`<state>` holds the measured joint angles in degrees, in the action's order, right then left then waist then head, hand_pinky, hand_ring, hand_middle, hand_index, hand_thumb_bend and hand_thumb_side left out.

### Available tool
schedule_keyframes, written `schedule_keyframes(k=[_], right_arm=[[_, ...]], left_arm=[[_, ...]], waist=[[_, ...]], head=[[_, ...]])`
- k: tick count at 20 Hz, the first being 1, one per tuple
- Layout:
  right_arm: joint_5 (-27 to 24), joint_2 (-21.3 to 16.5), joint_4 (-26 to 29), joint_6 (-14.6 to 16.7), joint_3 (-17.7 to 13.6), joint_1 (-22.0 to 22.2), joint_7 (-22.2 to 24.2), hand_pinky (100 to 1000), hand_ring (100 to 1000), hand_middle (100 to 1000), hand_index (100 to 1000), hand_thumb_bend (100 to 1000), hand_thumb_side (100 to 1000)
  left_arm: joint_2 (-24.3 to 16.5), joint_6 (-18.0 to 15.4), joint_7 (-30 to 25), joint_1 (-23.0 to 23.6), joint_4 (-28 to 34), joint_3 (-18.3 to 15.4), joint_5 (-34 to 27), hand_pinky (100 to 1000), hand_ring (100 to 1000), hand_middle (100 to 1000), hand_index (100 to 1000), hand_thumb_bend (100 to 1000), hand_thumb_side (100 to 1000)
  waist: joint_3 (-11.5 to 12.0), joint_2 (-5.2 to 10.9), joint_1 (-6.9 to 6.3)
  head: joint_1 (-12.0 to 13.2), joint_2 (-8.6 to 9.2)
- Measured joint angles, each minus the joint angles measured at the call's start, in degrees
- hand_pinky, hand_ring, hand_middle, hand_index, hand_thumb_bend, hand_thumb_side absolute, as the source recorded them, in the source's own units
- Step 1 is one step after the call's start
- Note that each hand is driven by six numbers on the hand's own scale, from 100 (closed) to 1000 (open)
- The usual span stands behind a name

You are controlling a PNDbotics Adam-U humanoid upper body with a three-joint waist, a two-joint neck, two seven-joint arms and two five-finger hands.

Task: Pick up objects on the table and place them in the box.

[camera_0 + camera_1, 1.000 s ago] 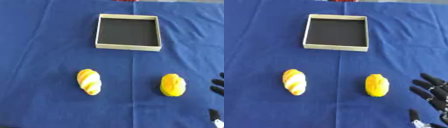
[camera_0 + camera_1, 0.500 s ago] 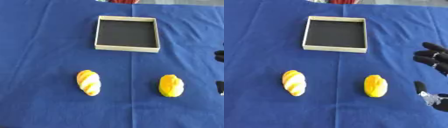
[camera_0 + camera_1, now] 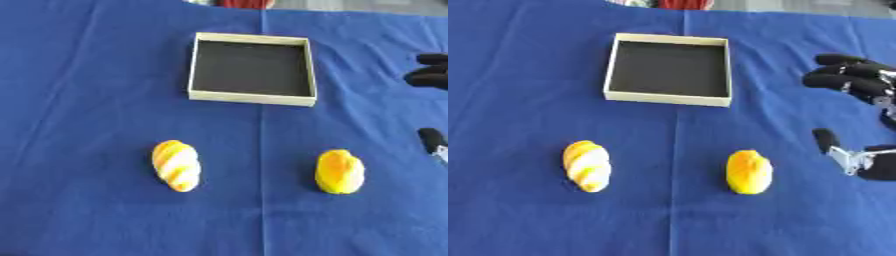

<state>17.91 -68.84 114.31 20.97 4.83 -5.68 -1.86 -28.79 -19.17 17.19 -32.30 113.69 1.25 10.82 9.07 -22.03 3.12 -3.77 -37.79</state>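
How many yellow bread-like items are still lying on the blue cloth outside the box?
2. The striped loaf lies left of the cloth's centre crease, the plain yellow loaf right of it. Both are nearer than the box, whose dark inside shows nothing.

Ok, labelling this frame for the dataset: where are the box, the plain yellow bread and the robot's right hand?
box [image 3: 666, 99], right eye view, near rim.
plain yellow bread [image 3: 749, 171], right eye view, its middle.
right hand [image 3: 857, 84], right eye view, finger.

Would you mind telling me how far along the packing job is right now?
Nothing is done: the box is empty. Nothing is in hand; the right robot hand hangs open beside the plain yellow bread. That one and the striped bread both remain on the blue cloth.
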Motion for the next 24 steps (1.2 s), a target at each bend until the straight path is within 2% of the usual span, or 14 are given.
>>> schedule_keyframes(k=[7,12,16,19,24], right_arm=[[-2.43,-0.03,0.0,-0.27,2.73,-2.1,6.14,846,1000,843,948,100,378],[-2.4,0.0,0.0,0.17,4.6,-2.35,8.65,850,1000,847,952,100,374],[-0.91,0.11,0.0,0.94,6.32,-2.15,10.17,854,1000,852,957,105,336],[0.77,0.55,0.0,1.07,7.87,-2.08,11.32,856,1000,854,961,164,273],[2.75,1.25,0.0,0.42,9.95,-2.86,12.83,859,1000,859,963,186,264]], left_arm=[[0.04,-0.29,0.29,-0.44,0.0,0.27,-0.22,876,936,782,798,100,584],[0.05,-0.62,0.62,-0.66,0.0,0.28,-0.22,876,931,780,800,100,585],[0.1,-0.85,0.87,-0.98,0.0,0.29,-0.22,876,931,780,800,100,585],[0.16,-0.87,0.88,-1.03,0.0,0.31,-0.22,875,932,780,800,100,586],[0.64,-0.87,0.85,-1.06,0.0,0.36,-0.3,874,934,779,799,100,586]], waist=[[0.96,0.27,0.33],[1.25,0.49,0.34],[1.61,0.56,0.34],[2.07,0.6,0.34],[2.41,0.6,0.52]], head=[[-0.9,-0.5],[-1.18,-0.94],[-1.43,-0.98],[-1.66,-0.98],[-2.07,-0.99]])
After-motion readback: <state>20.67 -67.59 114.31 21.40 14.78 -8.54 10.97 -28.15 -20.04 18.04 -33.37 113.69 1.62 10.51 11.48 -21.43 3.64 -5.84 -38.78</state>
